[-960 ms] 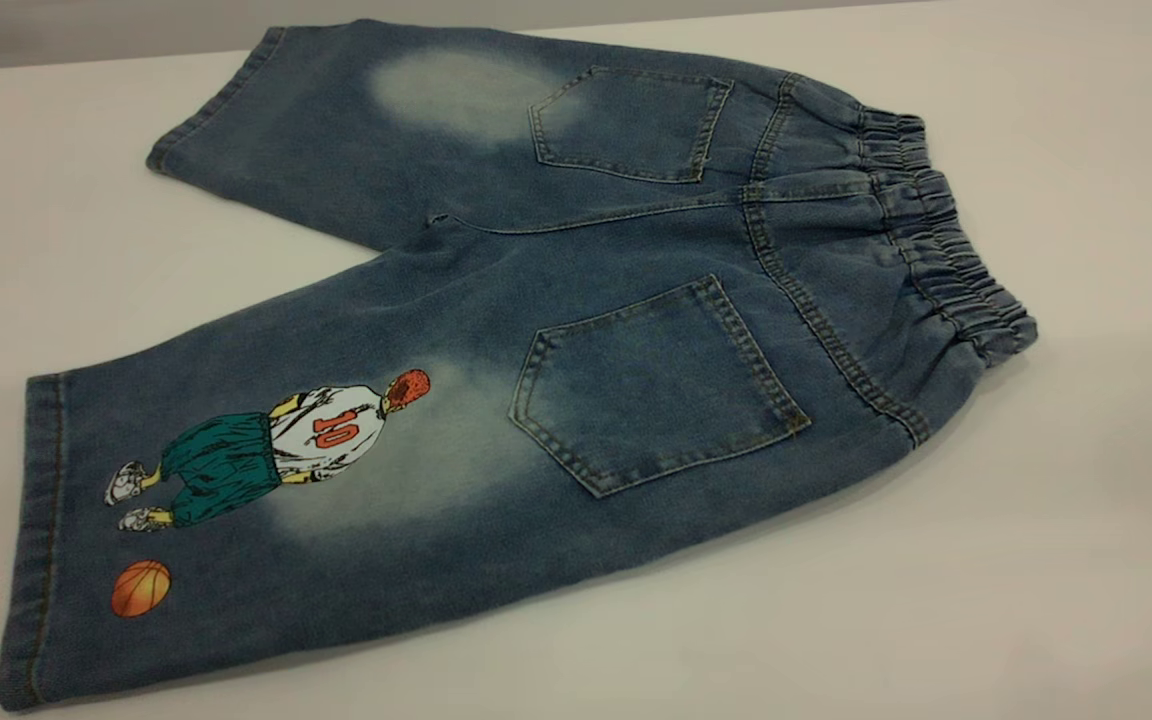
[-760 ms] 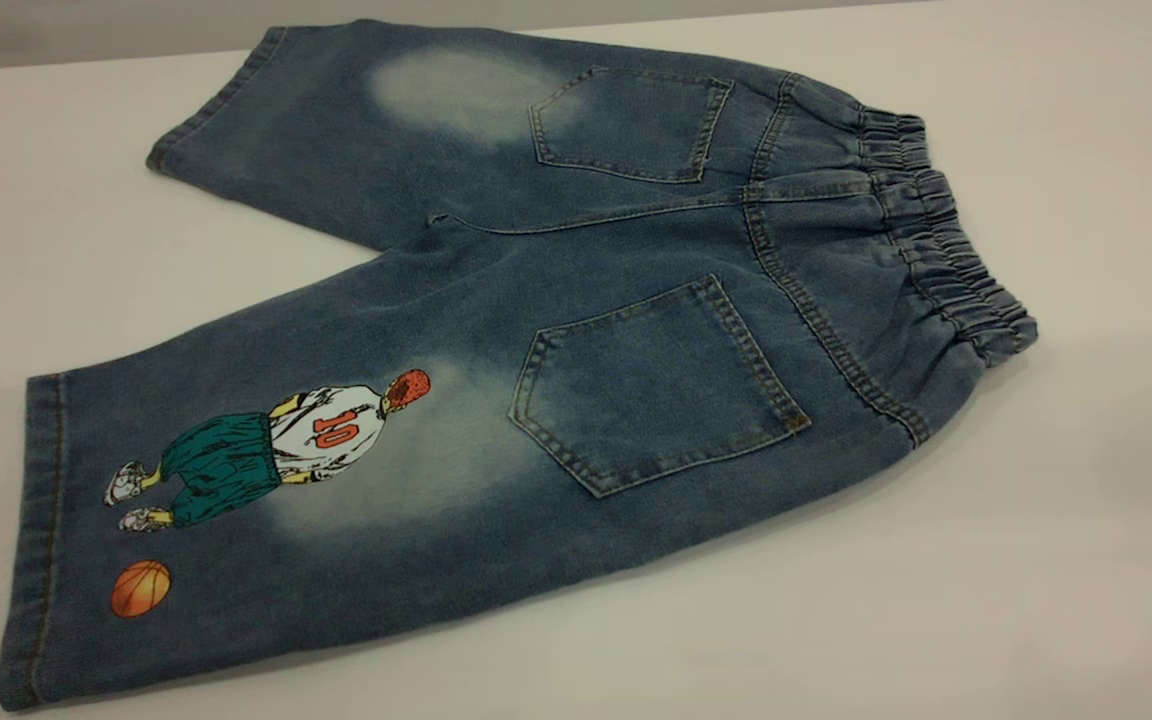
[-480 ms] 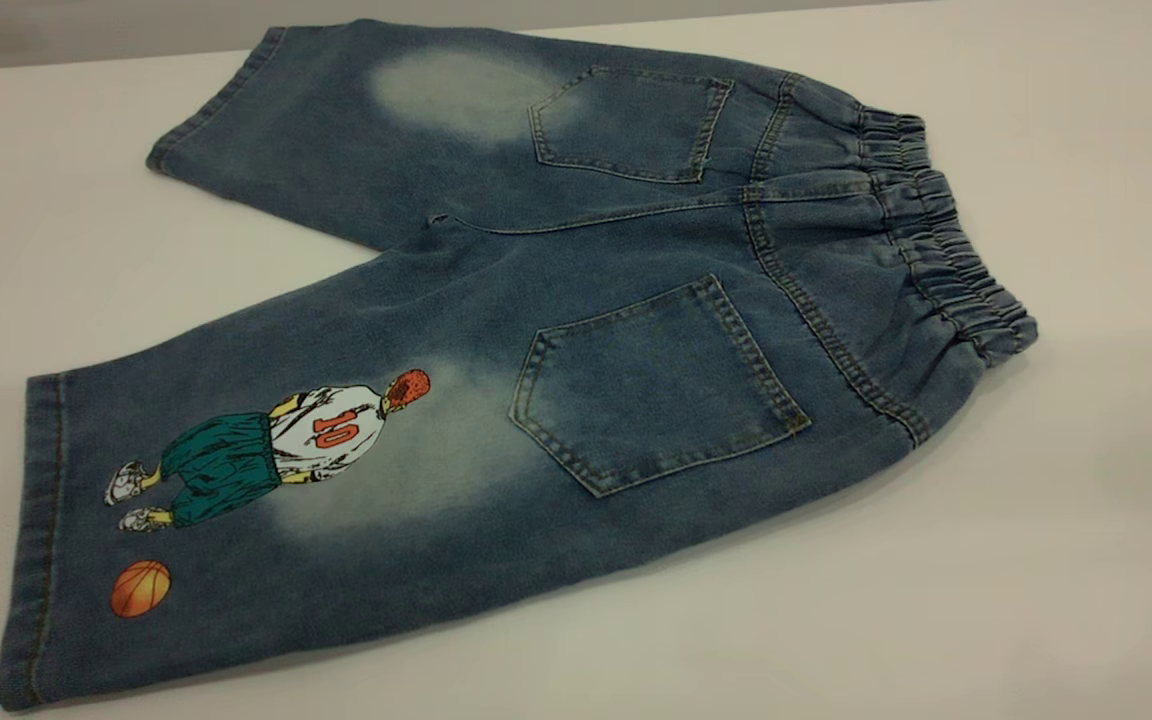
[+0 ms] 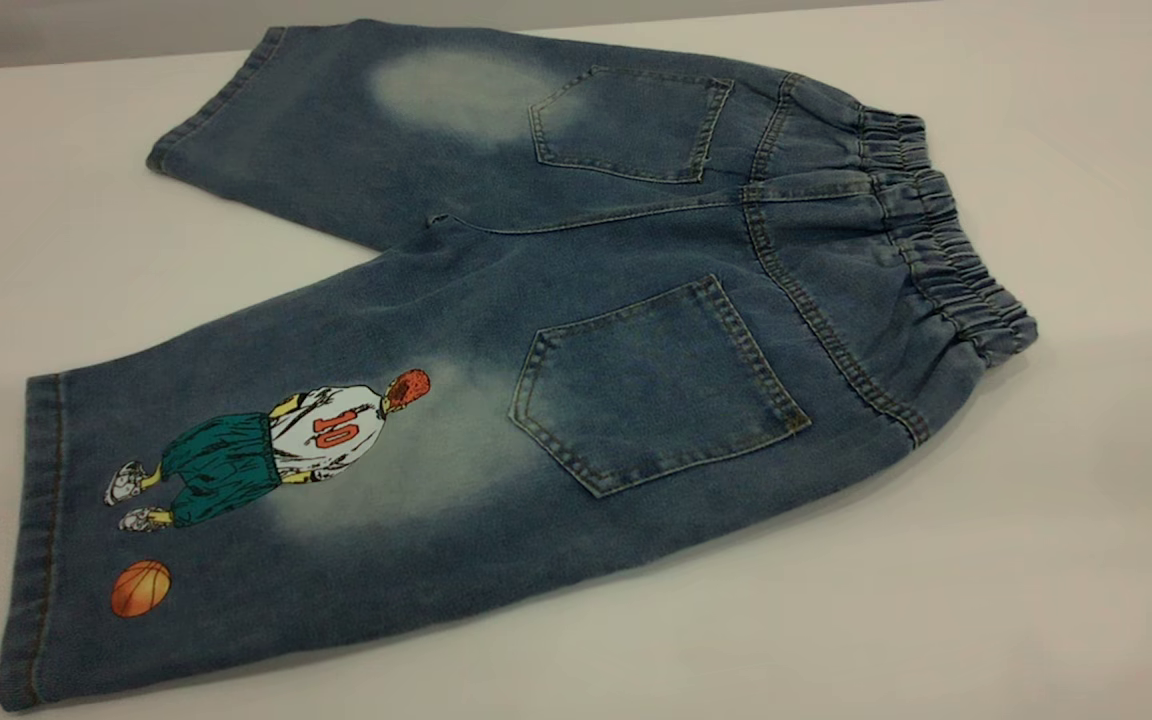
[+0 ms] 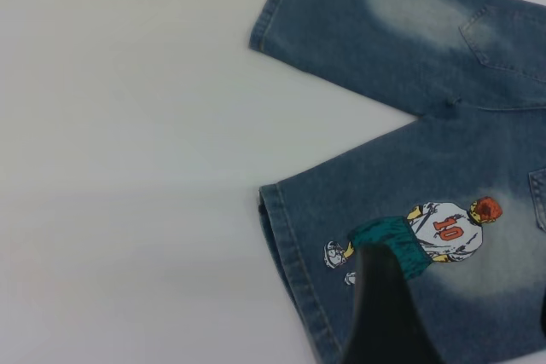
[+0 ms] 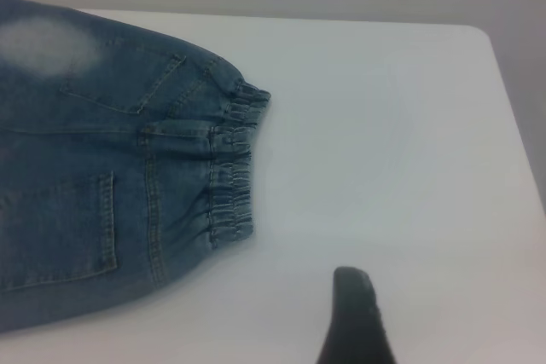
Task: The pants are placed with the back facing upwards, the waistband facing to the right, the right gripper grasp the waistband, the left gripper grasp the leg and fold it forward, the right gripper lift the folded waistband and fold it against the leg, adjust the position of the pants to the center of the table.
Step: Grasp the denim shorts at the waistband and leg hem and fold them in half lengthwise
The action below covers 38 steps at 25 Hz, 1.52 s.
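Note:
The pants (image 4: 636, 300) lie flat, back pockets up, on the table (image 4: 1036, 560). The waistband (image 4: 946, 250) points right. The leg (image 4: 236, 480) with the number 10 player print lies nearest, its hem at the left. Neither gripper shows in the exterior view. In the left wrist view my left gripper (image 5: 461, 291) hovers over the printed leg (image 5: 486, 296) near its hem, open, one finger (image 5: 384, 313) over the player's green shorts. In the right wrist view my right gripper (image 6: 444, 313) is over bare table beside the waistband (image 6: 232, 168), apart from it; only one finger (image 6: 354, 317) shows, nothing held.
The plain leg (image 4: 336, 130) with a faded patch reaches toward the table's far edge (image 4: 86, 60). The table's right edge (image 6: 512, 117) shows in the right wrist view. Bare white tabletop surrounds the pants on the left, front and right.

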Each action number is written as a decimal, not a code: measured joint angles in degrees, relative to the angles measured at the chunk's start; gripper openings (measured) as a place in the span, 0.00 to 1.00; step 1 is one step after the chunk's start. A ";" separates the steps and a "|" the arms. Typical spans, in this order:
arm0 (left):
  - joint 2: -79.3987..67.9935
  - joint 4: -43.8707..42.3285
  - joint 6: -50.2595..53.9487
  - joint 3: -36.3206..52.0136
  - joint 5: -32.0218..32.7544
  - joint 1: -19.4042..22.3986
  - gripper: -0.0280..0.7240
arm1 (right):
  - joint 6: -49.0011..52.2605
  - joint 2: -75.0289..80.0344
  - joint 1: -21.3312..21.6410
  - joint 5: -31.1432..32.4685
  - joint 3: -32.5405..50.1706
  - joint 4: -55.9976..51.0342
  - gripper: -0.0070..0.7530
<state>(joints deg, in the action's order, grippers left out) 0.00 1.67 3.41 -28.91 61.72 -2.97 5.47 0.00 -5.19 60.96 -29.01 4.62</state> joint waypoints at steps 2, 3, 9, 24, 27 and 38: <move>0.00 0.00 0.00 0.00 0.00 0.00 0.57 | 0.00 0.00 0.00 0.00 0.00 0.00 0.57; 0.00 0.00 0.00 0.00 0.00 0.00 0.57 | 0.00 0.00 0.00 0.00 0.00 0.00 0.57; 0.00 0.00 0.00 0.00 0.00 0.00 0.57 | 0.00 0.00 0.00 0.00 0.00 0.00 0.57; 0.00 1.82 0.27 0.00 -0.12 0.00 0.57 | 0.00 0.00 -1.53 0.00 0.00 -0.26 0.57; 0.00 3.61 0.27 -0.08 -0.33 0.00 0.57 | 0.00 0.00 -1.53 0.06 -0.07 -0.13 0.57; -15.21 10.95 -5.77 -5.06 -4.01 0.00 0.57 | -6.32 9.62 -1.65 -3.26 -2.77 -13.12 0.57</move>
<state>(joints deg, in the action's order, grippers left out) -15.21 12.61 -2.36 -33.97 57.71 -2.97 -0.85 9.62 -6.84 57.70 -31.78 -8.50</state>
